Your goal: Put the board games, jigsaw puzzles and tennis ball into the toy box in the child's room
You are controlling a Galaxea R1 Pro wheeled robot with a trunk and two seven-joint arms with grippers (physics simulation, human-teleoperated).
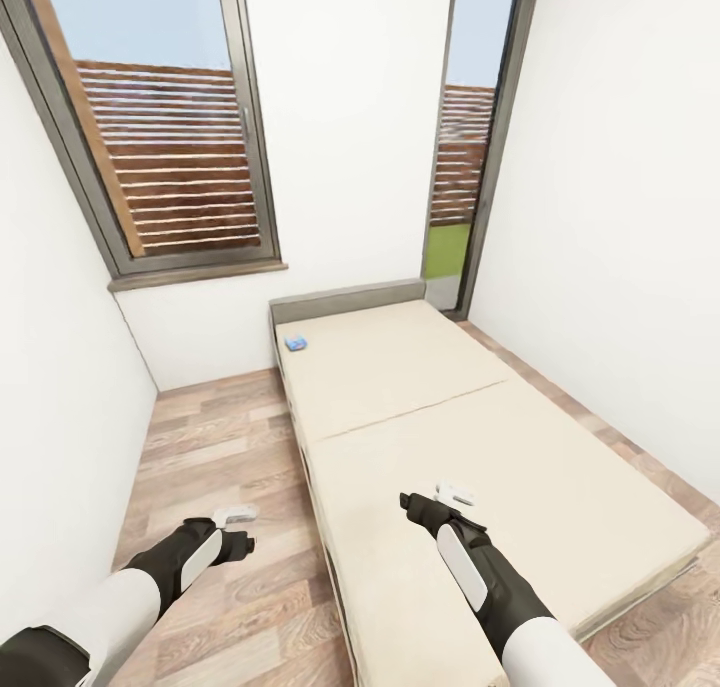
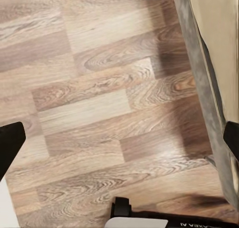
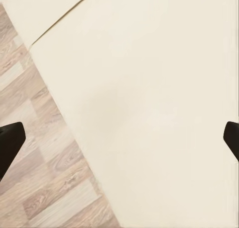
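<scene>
The small blue board game (image 1: 296,344) lies on the bed (image 1: 560,487) close to the grey headboard (image 1: 345,303), near the mattress's left edge — well ahead of both hands. The right hand (image 1: 447,502) hovers over the near half of the mattress, its fingers spread apart and empty; the left hand (image 1: 238,527) hangs over the wood floor (image 1: 215,437) beside the bed, also open and holding nothing. The box looks too small to read its long axis. Judging by the layout, either arm would need the base to roll forward along the bed's left side first; the left hand sits on that side. Nothing stands between — bare mattress and floor. Two windows (image 1: 170,137) are set in the headboard wall.
</scene>
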